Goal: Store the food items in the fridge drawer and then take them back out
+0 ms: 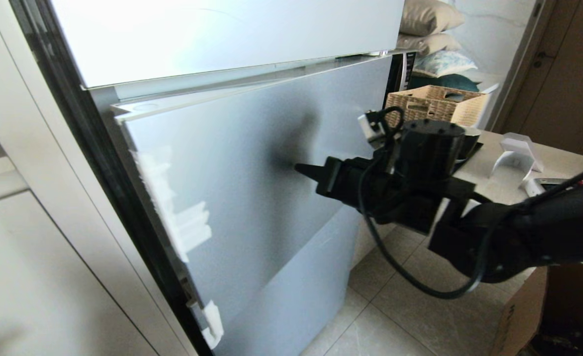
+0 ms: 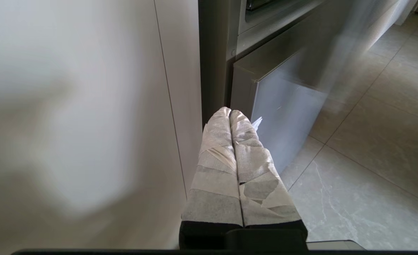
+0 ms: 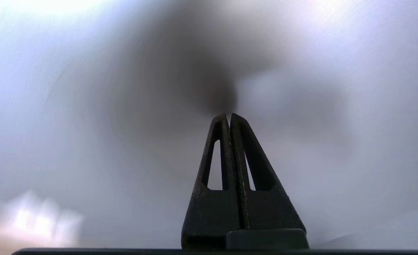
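Kitchen corner with pale tiled floor (image 1: 410, 301) and a tall fridge filling most of the head view. At far left, plain white cabinet panels (image 1: 34, 277) against the fridge's dark side edge. Next, the grey fridge door (image 1: 251, 198), swung slightly ajar below the white upper door (image 1: 212, 34), with scraps of white tape (image 1: 192, 232) along its near edge. Neither the fridge drawer nor the food items visible in any view, the door front covering the interior. Down low beside the cabinet panel, seen only in its own wrist view, the left gripper (image 2: 230, 112), tape-wrapped fingers (image 2: 216, 166) pressed together, empty, pointing toward the bottom corner of a lower grey fridge front (image 2: 286, 117). Right of centre, the right gripper (image 1: 302, 169), black fingers closed to a single point, holding nothing, tip just at the grey door's face with its dark shadow on the metal; actual contact unclear. Behind the right arm, a wicker basket (image 1: 434, 101) on a beige table (image 1: 563, 163), with white plastic pieces (image 1: 516, 153) nearby. At lower right, a cardboard box (image 1: 523, 311) on the floor.
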Available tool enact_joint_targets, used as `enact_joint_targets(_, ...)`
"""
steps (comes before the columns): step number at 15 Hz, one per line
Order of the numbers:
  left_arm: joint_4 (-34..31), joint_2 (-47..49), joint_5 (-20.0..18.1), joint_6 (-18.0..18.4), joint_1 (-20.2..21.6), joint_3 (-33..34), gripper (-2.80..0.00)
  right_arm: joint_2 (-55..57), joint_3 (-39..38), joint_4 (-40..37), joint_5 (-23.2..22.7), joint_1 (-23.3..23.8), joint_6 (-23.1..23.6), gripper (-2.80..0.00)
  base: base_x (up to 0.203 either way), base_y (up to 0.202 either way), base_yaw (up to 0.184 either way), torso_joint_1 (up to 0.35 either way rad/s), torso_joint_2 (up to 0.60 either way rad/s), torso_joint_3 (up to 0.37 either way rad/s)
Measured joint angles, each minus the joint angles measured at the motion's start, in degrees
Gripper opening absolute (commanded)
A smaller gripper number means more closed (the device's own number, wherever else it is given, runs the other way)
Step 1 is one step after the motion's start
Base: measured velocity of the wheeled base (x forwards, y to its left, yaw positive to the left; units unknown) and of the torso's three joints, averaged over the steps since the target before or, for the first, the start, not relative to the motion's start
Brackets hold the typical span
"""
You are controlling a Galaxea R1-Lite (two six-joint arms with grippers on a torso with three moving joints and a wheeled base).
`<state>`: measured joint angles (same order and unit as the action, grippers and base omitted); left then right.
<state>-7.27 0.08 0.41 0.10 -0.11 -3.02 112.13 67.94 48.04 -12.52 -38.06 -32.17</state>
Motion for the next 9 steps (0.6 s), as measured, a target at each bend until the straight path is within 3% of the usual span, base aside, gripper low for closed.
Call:
enact_joint_targets(3,0.0,0.0,0.0,0.0,0.0,0.0,-2.8,10.1,10.5,5.5,-0.6,-1.6,0.4,-2.8,0.0,0.0,0.0,0.0,0.0,0.0)
enact_joint_targets(5,0.0,0.0,0.0,0.0,0.0,0.0,-2.8,12.3,11.5,6.5,-0.5,-2.2,0.4,-2.8,0.0,0.0,0.0,0.0,0.0,0.0)
enact_joint_targets(9,0.0,0.0,0.0,0.0,0.0,0.0,-2.8,0.1,-2.9,6.3,0.8,-2.7,1.2,-2.8,0.0,0.0,0.0,0.0,0.0,0.0)
